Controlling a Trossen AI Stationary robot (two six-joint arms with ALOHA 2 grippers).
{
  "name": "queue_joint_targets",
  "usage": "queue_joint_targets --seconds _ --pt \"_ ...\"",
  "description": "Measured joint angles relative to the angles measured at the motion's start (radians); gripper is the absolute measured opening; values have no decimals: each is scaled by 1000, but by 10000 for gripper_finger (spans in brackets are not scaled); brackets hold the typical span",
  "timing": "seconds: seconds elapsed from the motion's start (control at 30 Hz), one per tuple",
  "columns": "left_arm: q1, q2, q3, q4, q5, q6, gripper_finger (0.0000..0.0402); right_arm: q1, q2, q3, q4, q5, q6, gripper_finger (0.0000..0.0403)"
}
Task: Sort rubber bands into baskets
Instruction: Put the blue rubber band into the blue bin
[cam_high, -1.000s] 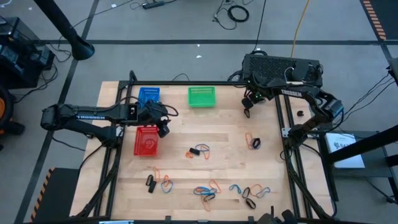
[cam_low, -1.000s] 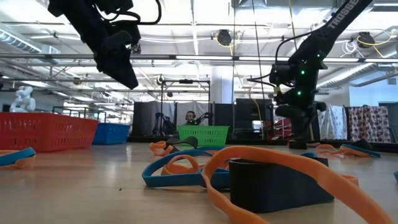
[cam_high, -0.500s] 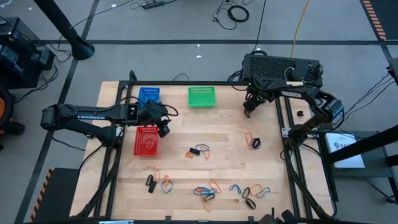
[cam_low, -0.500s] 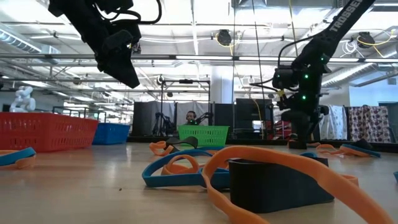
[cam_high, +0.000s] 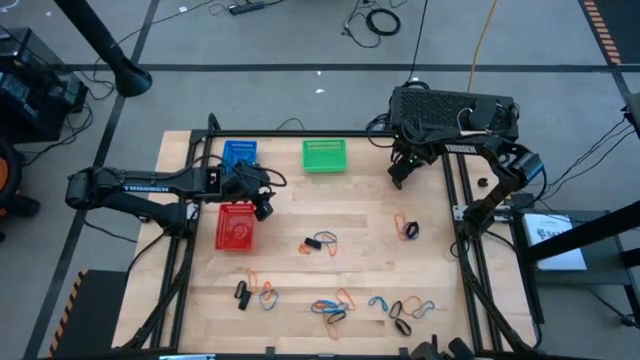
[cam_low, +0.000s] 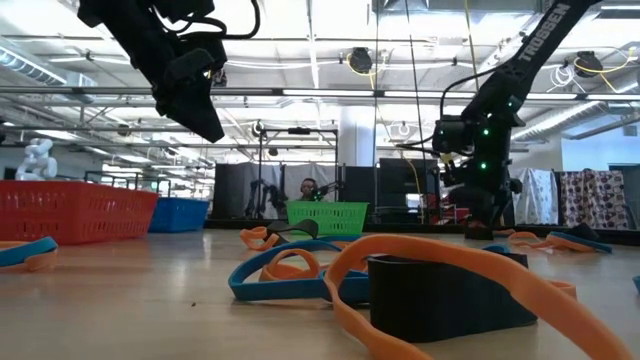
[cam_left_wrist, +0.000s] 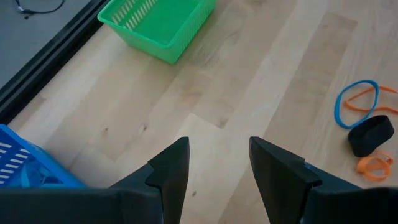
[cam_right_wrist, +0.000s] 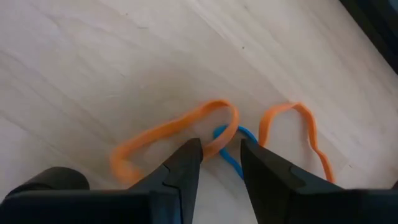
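Note:
Three baskets stand on the wooden table: blue (cam_high: 239, 155) and green (cam_high: 324, 155) at the far edge, red (cam_high: 236, 225) nearer. Rubber bands in orange, blue and black lie loose on the table, in a small group (cam_high: 405, 228) at the right and in others (cam_high: 320, 243) (cam_high: 335, 305) nearer. My right gripper (cam_right_wrist: 221, 149) hangs open, pointing steeply down, over the table just on the far side of the right group. An orange band (cam_right_wrist: 180, 134) and a blue band (cam_right_wrist: 230, 146) show past its fingertips. My left gripper (cam_left_wrist: 217, 146) stands open in the air by the red basket's right side (cam_high: 262, 205).
Black frame rails (cam_high: 462, 250) run along the table's sides and far edge. Bands (cam_low: 440, 280) lie heaped close to the low camera near the table's front edge. Bare wood lies between the green basket and the middle group of bands.
My right gripper has sunk toward the table on the far side of the right group of bands and has rolled a little about its own axis.

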Motion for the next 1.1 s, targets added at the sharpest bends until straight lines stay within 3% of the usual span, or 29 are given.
queue_joint_targets --seconds 0.37,0.53,0.77,1.1 --pt "0 0 0 0 1 -1 176 -8 -12 -7 79 27 256 116" --pt "-2 0 0 -15 8 -25 176 5 -5 -6 95 61 334 90" --pt "-2 0 -14 -34 8 -27 176 13 -10 -4 54 33 278 12" --pt "-2 0 -61 -17 6 -27 176 12 -147 42 5 18 204 1"
